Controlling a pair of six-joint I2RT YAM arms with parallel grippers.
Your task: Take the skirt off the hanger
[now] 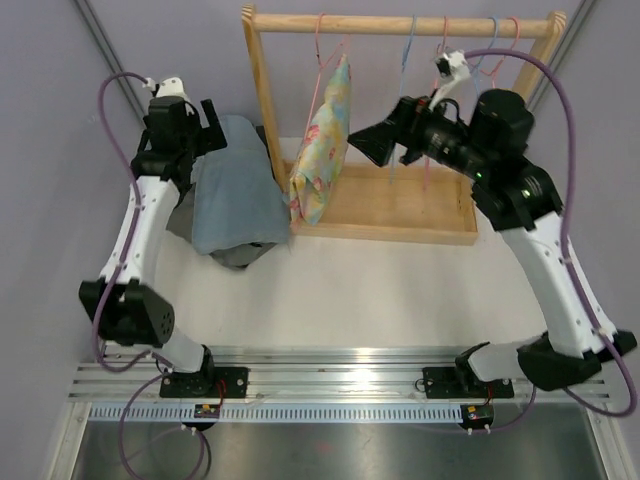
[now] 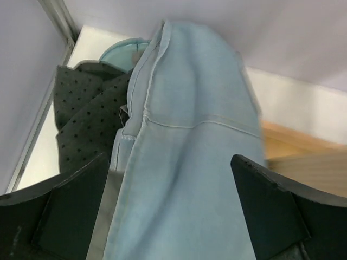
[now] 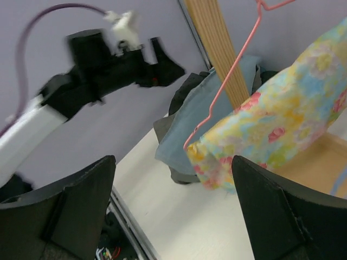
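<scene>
skirt: floral one, hung on the pink hanger off the wooden rack top bar, 12 o'clock in the top view, left end of the rack, lower end down by the rack's base

right claw: spread wide, nothing between the fingers, sitting at the skirt's 3 o'clock, near but not touching

left claw: spread too, out at 10 o'clock, right over the light blue garment; touching or not, can't tell

pile: blue garment draped on a dark dotted cloth, at the skirt's 9 o'clock
</scene>
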